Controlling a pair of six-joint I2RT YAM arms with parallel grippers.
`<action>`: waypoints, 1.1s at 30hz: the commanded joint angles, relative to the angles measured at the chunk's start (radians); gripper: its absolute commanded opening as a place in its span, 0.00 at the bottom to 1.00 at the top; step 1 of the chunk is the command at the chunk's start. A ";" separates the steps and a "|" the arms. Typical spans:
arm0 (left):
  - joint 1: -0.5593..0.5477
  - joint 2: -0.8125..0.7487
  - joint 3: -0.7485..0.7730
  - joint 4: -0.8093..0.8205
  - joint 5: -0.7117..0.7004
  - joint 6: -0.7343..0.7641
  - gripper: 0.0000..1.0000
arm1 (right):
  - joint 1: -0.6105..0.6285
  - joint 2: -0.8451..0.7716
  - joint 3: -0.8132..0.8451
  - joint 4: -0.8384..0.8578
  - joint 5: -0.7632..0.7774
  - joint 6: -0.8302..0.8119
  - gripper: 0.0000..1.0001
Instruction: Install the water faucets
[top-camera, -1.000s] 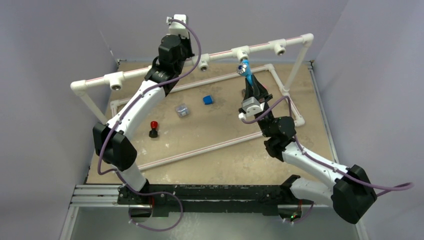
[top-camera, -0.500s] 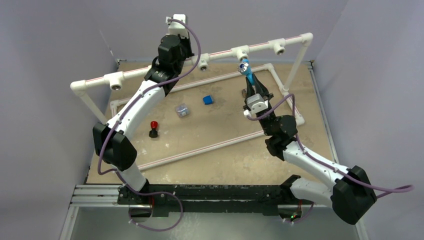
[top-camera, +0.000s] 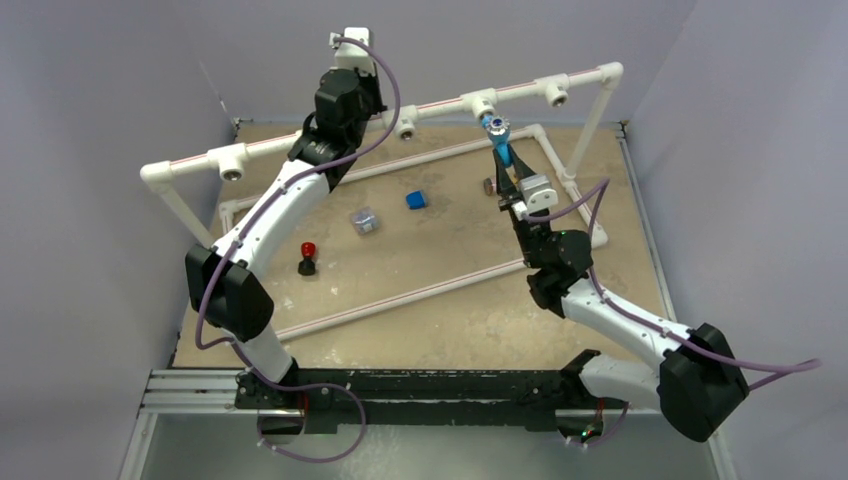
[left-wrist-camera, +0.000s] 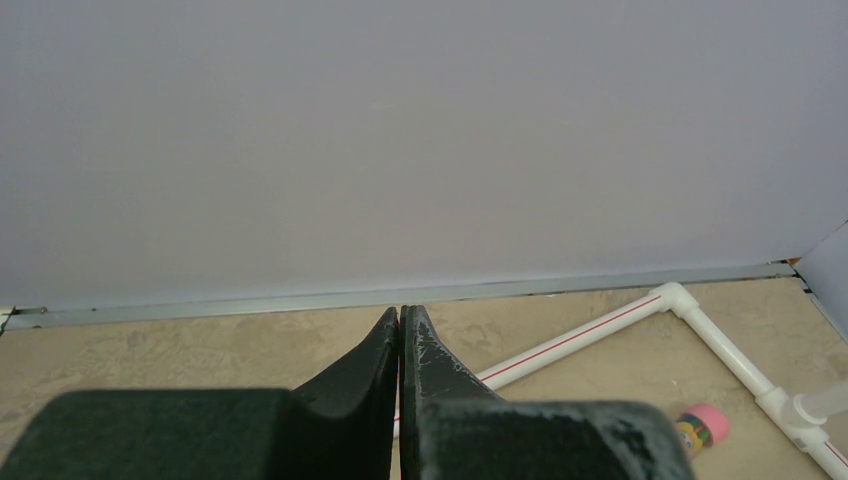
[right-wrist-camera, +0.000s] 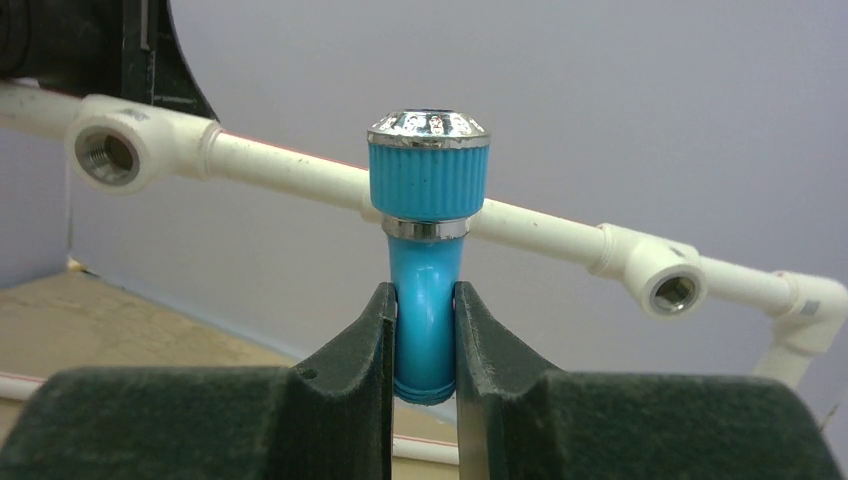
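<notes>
left arm (top-camera: 270, 215), right arm (top-camera: 615, 318): white link shells, black joint housings. lilac cable (top-camera: 203, 300) runs along each. white camera block (top-camera: 538, 190) at wrist. fingers (right-wrist-camera: 350, 350) matte black, curved, scuffed. black base rail (top-camera: 450, 385).

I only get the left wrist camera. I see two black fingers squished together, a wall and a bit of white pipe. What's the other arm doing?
Observer: The right gripper is shut on a light-blue plastic faucet with a shiny knob.
Operator: Where is it holding it?
Observer: Knob up, right in front of the raised white plastic pipe rail, by a white tee fitting. I cannot tell if they touch.
Operator: Is anything lying on the table that I can't see?
Observer: Yes, a small dark-blue cube near the middle.
</notes>
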 joint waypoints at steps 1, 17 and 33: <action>-0.021 0.026 -0.052 -0.177 0.073 0.009 0.00 | -0.004 0.039 0.058 -0.045 0.096 0.227 0.00; -0.021 0.023 -0.052 -0.180 0.082 0.002 0.00 | -0.003 0.048 0.081 -0.063 0.302 0.724 0.00; -0.021 0.026 -0.047 -0.188 0.095 -0.005 0.00 | -0.004 -0.011 0.176 -0.412 0.415 1.349 0.00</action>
